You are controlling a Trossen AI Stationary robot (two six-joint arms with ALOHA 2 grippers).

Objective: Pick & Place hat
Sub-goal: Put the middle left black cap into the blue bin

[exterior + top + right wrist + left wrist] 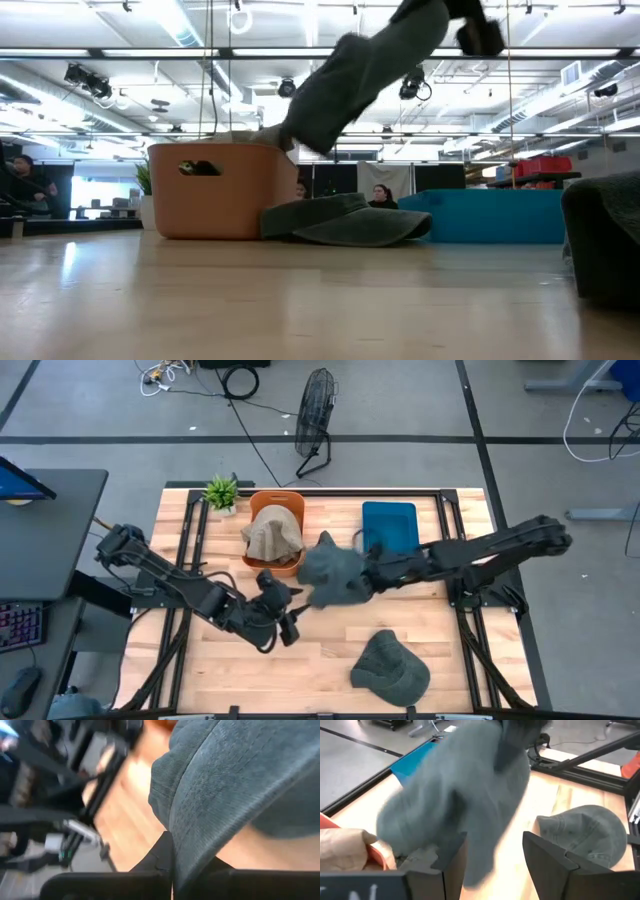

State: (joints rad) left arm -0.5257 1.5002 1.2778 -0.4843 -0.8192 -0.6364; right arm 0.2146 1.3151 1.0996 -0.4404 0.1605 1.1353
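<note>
A grey-blue hat (333,575) hangs in the air just right of the orange basket (262,500), held by my right gripper (373,574), which is shut on it. In the low view this hat (365,70) slants down from the gripper toward the basket's rim (215,150). A tan hat (272,533) lies inside the basket. A grey-green cap (390,665) rests by its underside on the table near the near edge. My left gripper (288,620) is open and hovers high, left of the held hat and touching nothing; its fingers (447,865) frame the hat (465,795) from a distance. My right gripper pinches the hat's edge (175,845) between its two fingers, coming at a slant from the table's right side. How many layers it has cannot be told. The hat (240,775) is lifted clear of the table and hangs below and to the left of the fingers.
A blue tray (390,525) lies behind the right arm, at the far right. A small green plant (220,491) stands at the far left corner. Black rails (195,525) run along the table's sides. Bare wood (320,650) lies between the left gripper and the cap.
</note>
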